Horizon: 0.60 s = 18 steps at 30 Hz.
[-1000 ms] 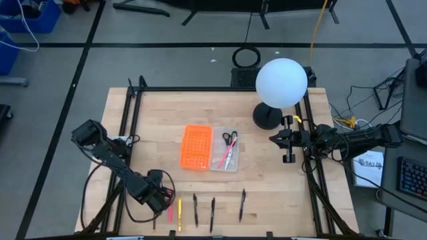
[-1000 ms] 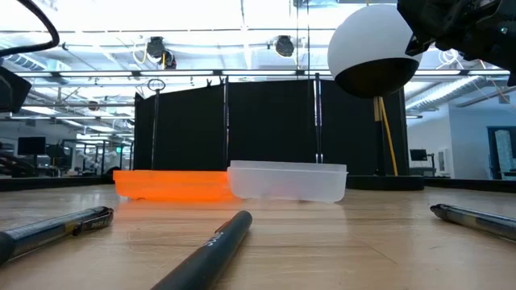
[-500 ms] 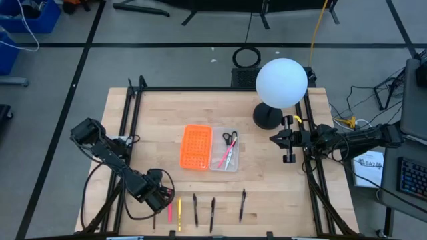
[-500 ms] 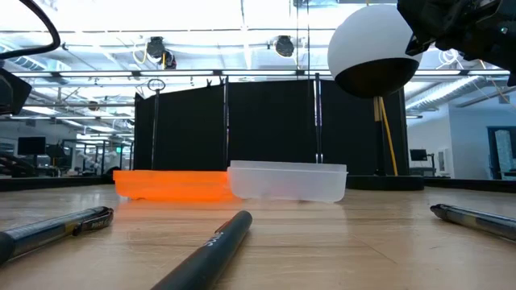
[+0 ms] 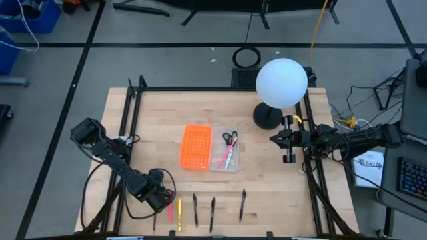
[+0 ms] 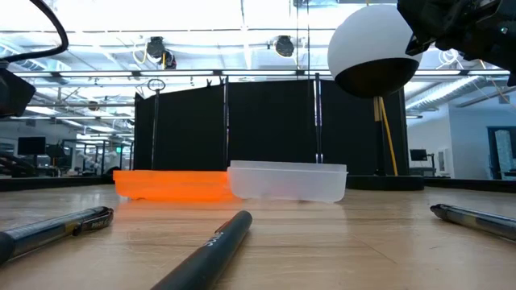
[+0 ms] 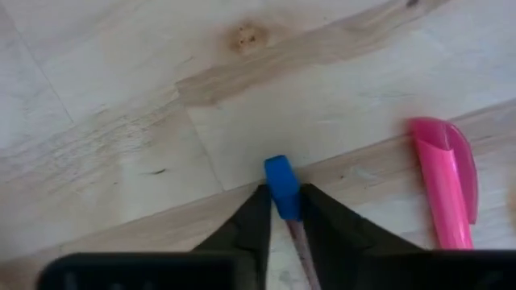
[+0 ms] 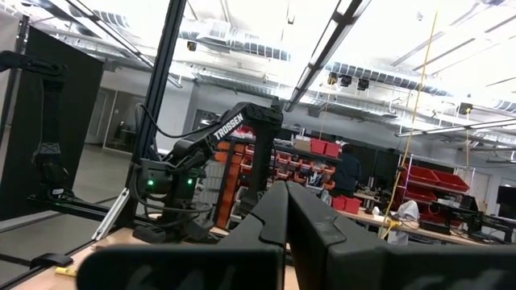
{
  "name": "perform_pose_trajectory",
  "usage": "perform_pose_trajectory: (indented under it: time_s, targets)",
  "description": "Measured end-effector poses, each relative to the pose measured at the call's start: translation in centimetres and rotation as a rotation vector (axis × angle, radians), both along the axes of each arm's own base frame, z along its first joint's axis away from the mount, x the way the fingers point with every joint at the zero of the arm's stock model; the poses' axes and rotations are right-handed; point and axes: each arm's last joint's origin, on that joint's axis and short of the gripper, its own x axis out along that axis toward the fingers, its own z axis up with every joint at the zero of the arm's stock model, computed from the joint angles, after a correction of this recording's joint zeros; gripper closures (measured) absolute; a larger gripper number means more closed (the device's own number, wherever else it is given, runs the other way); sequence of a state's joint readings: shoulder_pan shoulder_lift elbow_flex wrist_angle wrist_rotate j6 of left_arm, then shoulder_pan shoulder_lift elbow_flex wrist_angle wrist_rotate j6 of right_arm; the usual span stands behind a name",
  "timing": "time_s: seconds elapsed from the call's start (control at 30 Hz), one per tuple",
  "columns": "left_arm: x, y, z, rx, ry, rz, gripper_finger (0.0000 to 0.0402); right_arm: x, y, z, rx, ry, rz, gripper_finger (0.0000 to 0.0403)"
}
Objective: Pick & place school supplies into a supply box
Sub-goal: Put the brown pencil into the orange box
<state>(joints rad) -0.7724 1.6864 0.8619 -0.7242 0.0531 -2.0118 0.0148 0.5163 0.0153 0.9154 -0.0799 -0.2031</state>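
Observation:
At the table's near left, my left gripper (image 5: 157,201) (image 7: 284,219) points down, shut on a thin pen with a blue end (image 7: 280,185) that lies on the wood. Beside it lie a pink pen (image 5: 169,212) (image 7: 445,185), a yellow one (image 5: 179,214) and three black pens (image 5: 212,213). The clear supply box (image 5: 232,161) sits mid-table and holds small scissors (image 5: 229,138) and a pink-red pen (image 5: 223,158). My right gripper (image 5: 288,141) waits shut at the table's right edge, raised. My left gripper pinches the thin pen just behind its blue end (image 7: 282,201) between its two fingers (image 7: 256,221). The fingers come from above, pointing down, one on each side of the shaft. The pen lies flat on the table.
An orange perforated piece (image 5: 195,147) lies against the box's left side. A white globe lamp (image 5: 281,83) on a black foot stands at the far right. Black frame rails (image 5: 128,127) run along the table's left and right edges. Bare wood lies between the box and the pens.
My left gripper has closed its fingers on the blue-ended pen without shifting from its place at the near left. The pen still lies on the table.

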Motion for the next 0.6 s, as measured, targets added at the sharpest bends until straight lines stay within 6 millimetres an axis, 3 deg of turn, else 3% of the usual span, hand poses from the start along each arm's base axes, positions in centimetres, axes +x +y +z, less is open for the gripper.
perform_pose_trajectory:
  time_s: [0.13, 0.4, 0.6]
  targets:
    - [-0.1, 0.2, 0.8, -0.007, -0.033, -0.014, 0.0382, 0.0, 0.0, 0.0, 0.0, 0.0, 0.0, 0.0403]
    - [-0.7, 2.3, 4.9, 0.007, -0.179, 0.002, 0.0377, 0.0, 0.0, 0.0, 0.006, 0.001, 0.003, 0.0403]
    - [0.7, 5.8, 9.1, 0.074, -0.515, 0.064, 0.0382, 0.0, 0.0, 0.0, 0.0, 0.0, 0.0, 0.0403]
